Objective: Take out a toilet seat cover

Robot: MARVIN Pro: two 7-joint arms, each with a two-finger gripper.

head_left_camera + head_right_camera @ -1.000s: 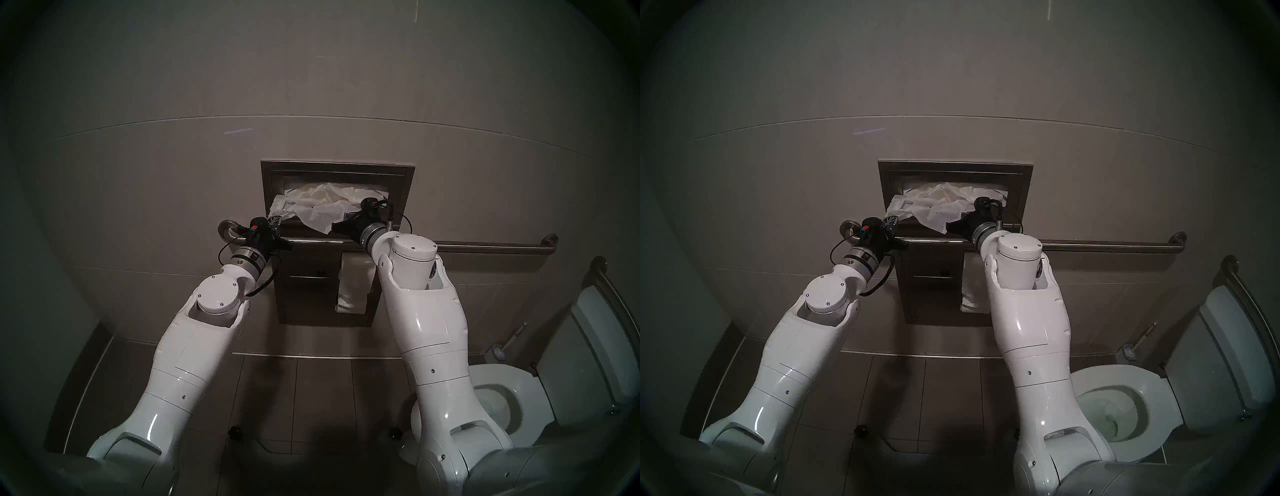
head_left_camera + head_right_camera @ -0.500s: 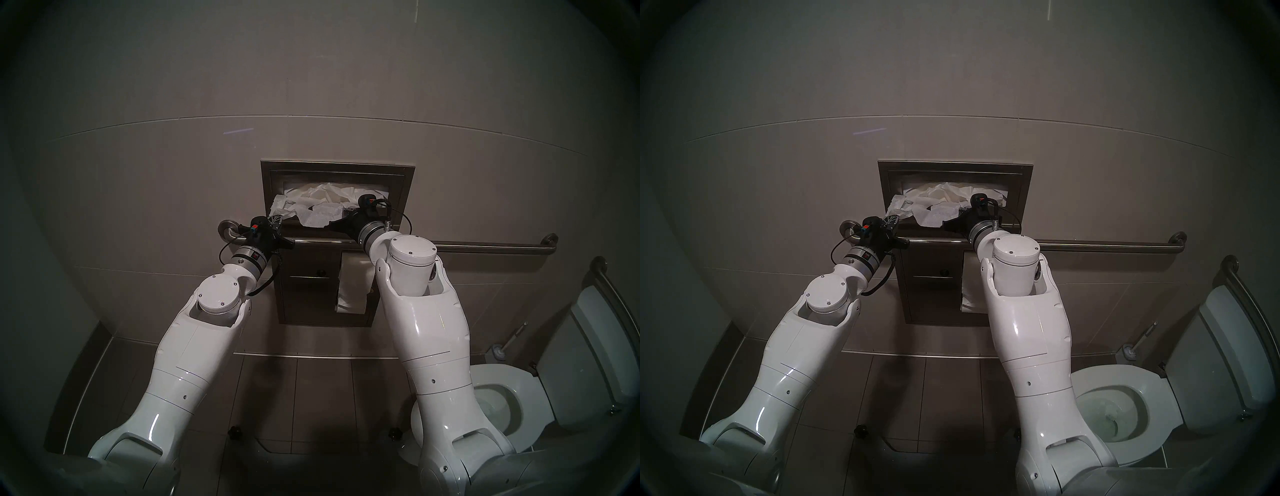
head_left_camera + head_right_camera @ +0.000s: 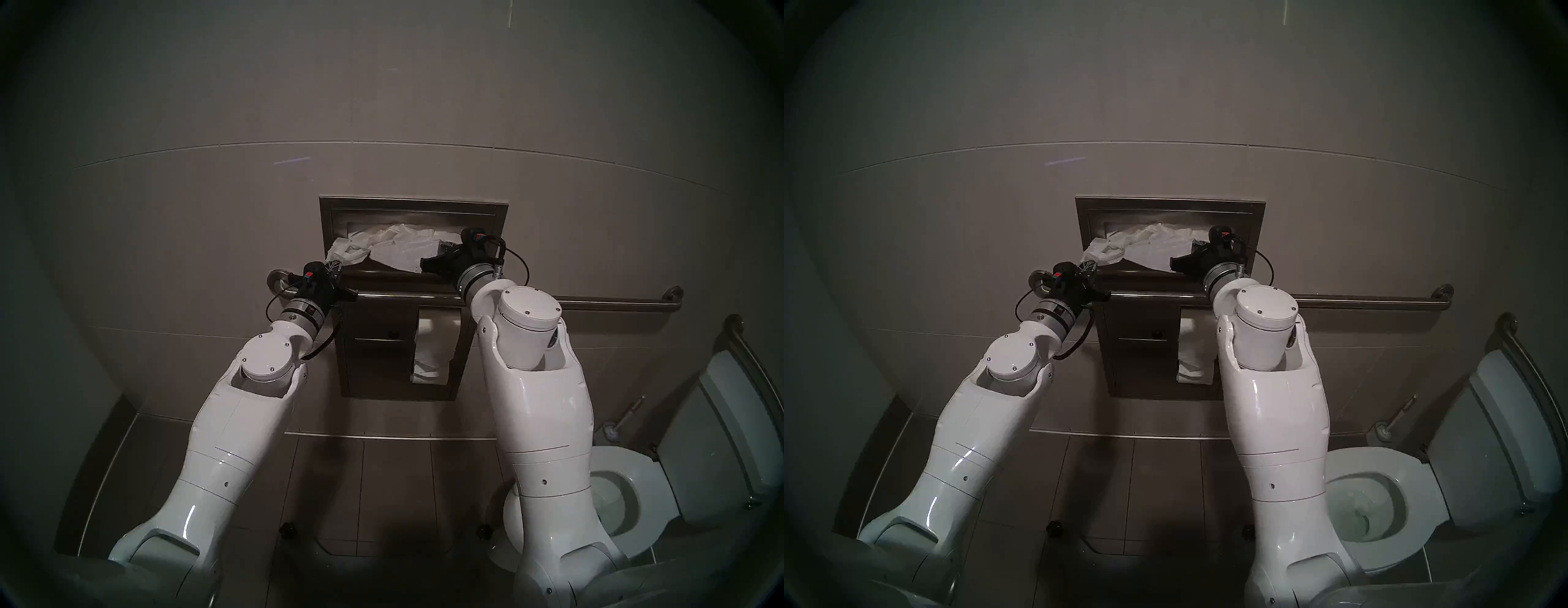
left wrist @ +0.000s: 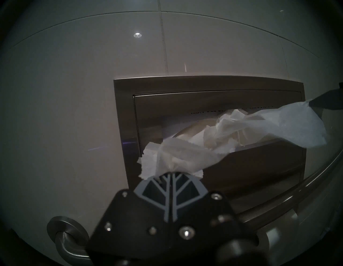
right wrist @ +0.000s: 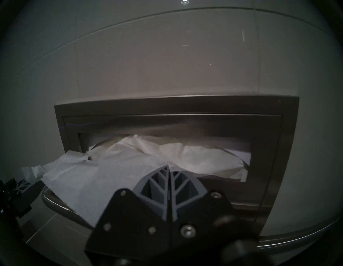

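Cover gripped at both ends, bulk of it not yet out of the dispenser

Toilet seat cover [image 3: 399,250] part-way out: crinkled white sheet spilling from the slot of the steel wall dispenser [image 3: 413,208], front flap draped over the slot's lower lip, the rest bunched inside the opening.

Left gripper [image 4: 171,174] at the slot's lower left corner, fingers pressed together with no gap. Pinches a wad of the sheet's left end at the tips.

Right gripper [image 5: 169,167] near the slot's right end, fingers likewise fully closed. Sheet running up to and under the tips and, in the left wrist view, drawn out in a stretched tongue toward that gripper. Looks clamped on the cover's right part, though the pinch itself is hidden behind the fingers.

Both grippers just above the grab bar [image 3: 615,302], roughly level, pointing at the wall.

Done, judging by the present layout: reach, both grasps, a first stretch of paper outside the slot.

Left to do: drawing the whole sheet clear of the slot, with much of it within the opening and thin enough to tear under an uneven pull. One cover or several in that bunch: impossible to tell.

Toilet paper roll [image 3: 432,339] below the bar, apart from both grippers, no part of this job.
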